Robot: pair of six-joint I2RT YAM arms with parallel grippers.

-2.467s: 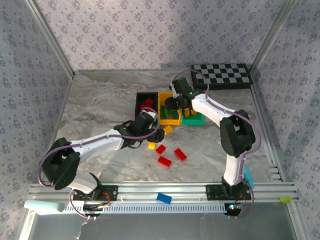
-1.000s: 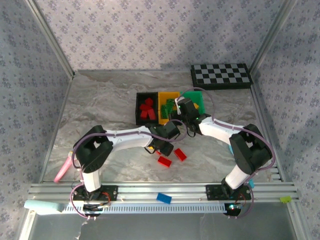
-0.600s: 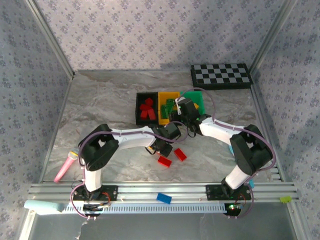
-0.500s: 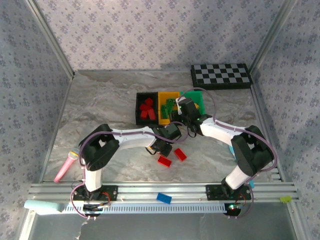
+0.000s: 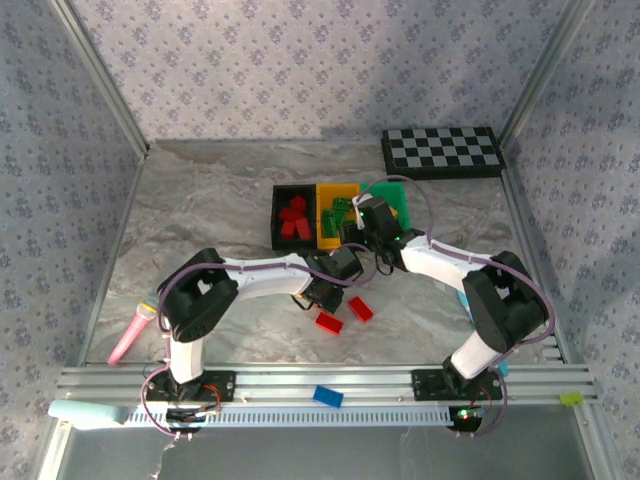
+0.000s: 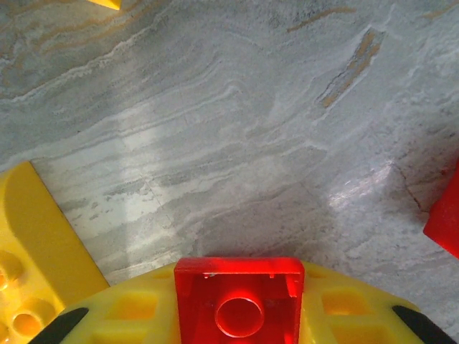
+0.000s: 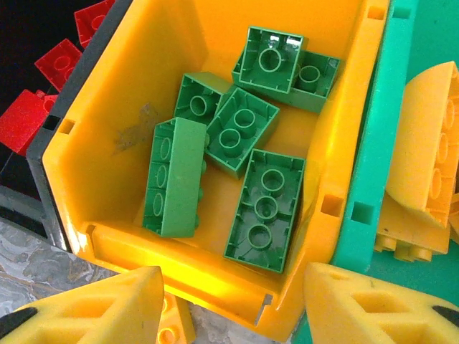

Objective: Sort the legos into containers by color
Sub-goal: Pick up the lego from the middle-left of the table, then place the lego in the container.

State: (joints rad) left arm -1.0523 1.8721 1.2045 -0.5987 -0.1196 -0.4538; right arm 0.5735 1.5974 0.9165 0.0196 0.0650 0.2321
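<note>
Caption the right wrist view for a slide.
Open right gripper above the yellow-orange bin holding green bricks; red bricks in the black bin, yellow bricks in the green bin.

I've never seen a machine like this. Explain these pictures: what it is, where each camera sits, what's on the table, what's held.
These are two robot arms bolted at the near edge of a marbled table, each ending in a two-finger gripper. The wide picture comes from a camera above and behind them; the two close-ups come from cameras on the wrists. Three joined bins sit mid-table: the black bin has red bricks, the yellow bin green bricks, the green bin yellow ones. Two loose red bricks lie nearby. The left gripper holds a red brick close to the table; the right gripper hangs open over the yellow bin.
</note>
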